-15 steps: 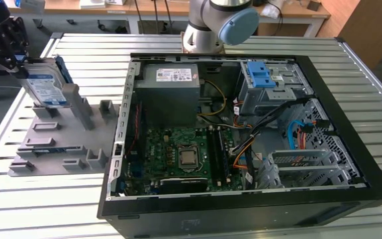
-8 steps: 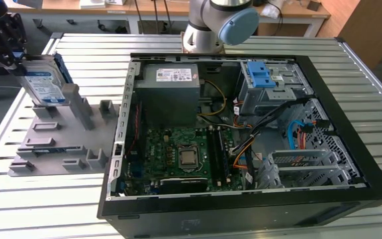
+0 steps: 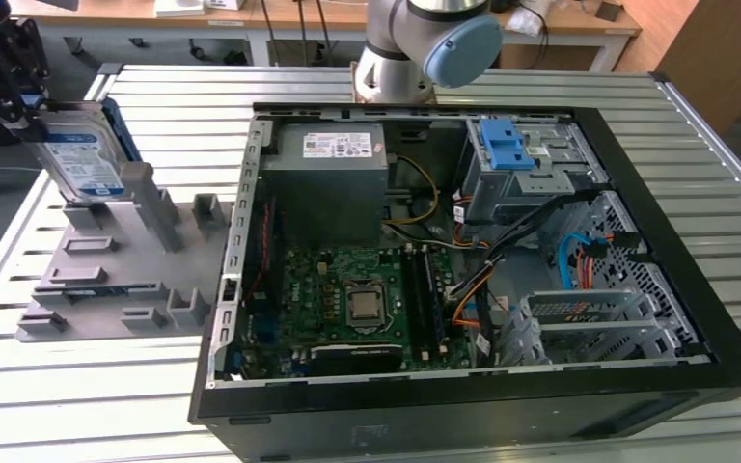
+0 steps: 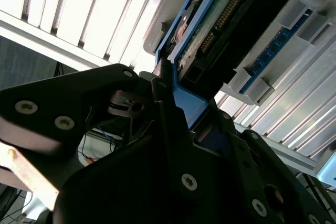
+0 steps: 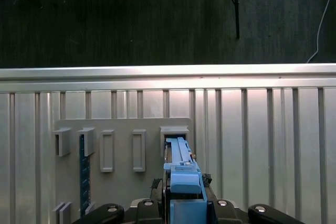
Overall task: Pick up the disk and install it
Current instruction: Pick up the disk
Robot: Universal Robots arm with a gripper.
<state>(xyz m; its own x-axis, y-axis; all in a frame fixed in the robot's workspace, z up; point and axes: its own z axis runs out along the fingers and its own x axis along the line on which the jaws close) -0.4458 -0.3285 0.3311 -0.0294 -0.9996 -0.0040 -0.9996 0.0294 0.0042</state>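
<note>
Clamping one disk, two fingers

Bright, even light from above fills the exterior view. The slatted metal table shines pale with soft glare along its ribs, and the open computer case holds moderate shade inside. The disk catches the light on its label. In the second wrist view the slats burn almost white behind the gripper, a dark underexposed mass (close to the lens, and soft). In the first wrist view a glare band lines the table's edge against the dim floor.
</note>
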